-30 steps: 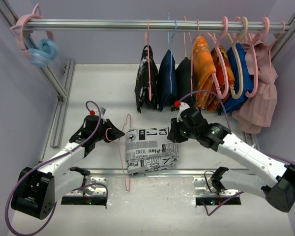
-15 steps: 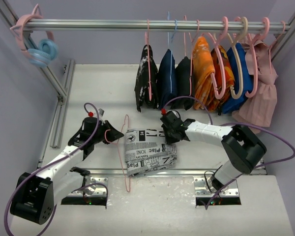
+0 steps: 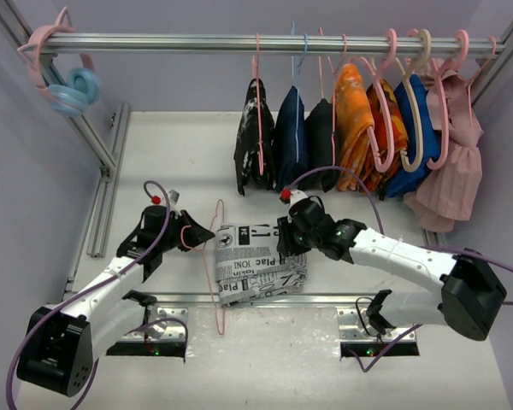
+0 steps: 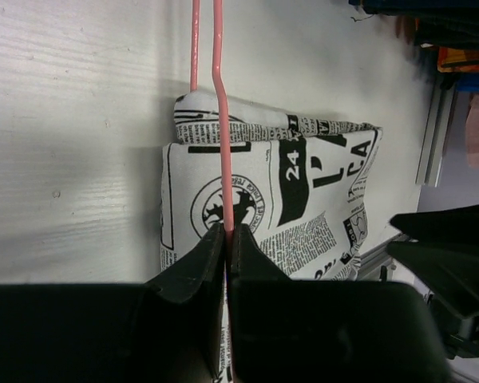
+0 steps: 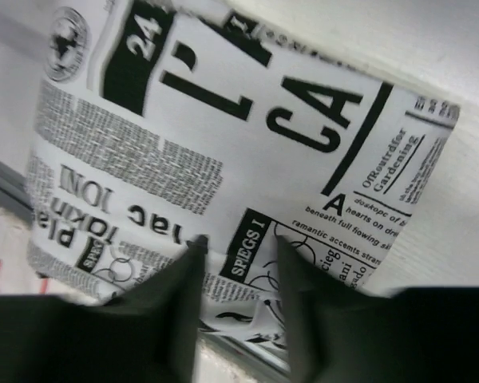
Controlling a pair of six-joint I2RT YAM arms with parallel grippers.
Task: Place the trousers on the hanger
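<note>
Trousers (image 3: 261, 260) lie folded on the counter (image 3: 179, 154) between the tools. The left tool (image 4: 226, 231) is clamped tight on the hanger (image 4: 216, 40) wire at their left edge, and the right tool (image 5: 239, 239) stands with jaws parted over the printed cloth, seemingly gripping nothing. The hanger only meets the fold's edge, so draping looks mostly left to do; against a second ago the right tool has widened and its arm swung lower, the rest barely moved.

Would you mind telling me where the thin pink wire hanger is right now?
In the top view the hanger sits left of centre, running along the left edge of the folded trousers, its wire pinched in the shut left gripper.
</note>
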